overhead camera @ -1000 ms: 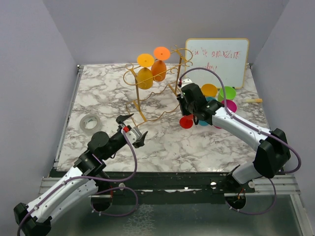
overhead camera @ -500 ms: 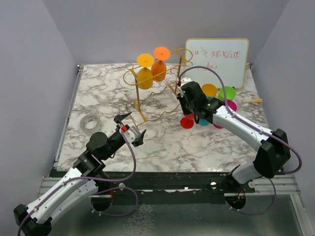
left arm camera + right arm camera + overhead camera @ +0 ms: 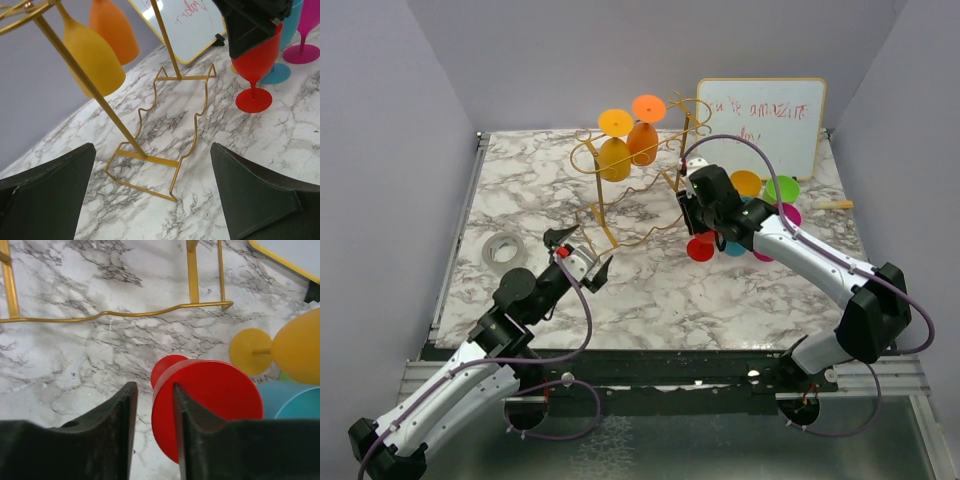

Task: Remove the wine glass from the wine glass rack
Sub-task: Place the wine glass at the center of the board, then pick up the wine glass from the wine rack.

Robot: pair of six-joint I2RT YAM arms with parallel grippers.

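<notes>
Right gripper (image 3: 154,386) is narrow and straddles the rim of the red wine glass (image 3: 210,400). One finger is inside the bowl, the other outside with a sliver of marble showing, so it isn't clamped. The glass stands upright on the table (image 3: 520,180), just right of the wine glass rack (image 3: 116,118) base. Yellow glass (image 3: 614,158) and orange glass (image 3: 642,142) hang inverted on the rack. Coloured glasses (image 3: 782,188) crowd in behind the red one, with the whiteboard (image 3: 760,120) beyond. Left gripper (image 3: 580,253) is wide and empty, near the rack base, with the tape roll (image 3: 503,249) to its left.

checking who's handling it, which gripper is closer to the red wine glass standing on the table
Right. The right gripper is directly over the red wine glass, fingers straddling its rim. The left gripper hangs well off to its left, near the wine glass rack base.
</notes>
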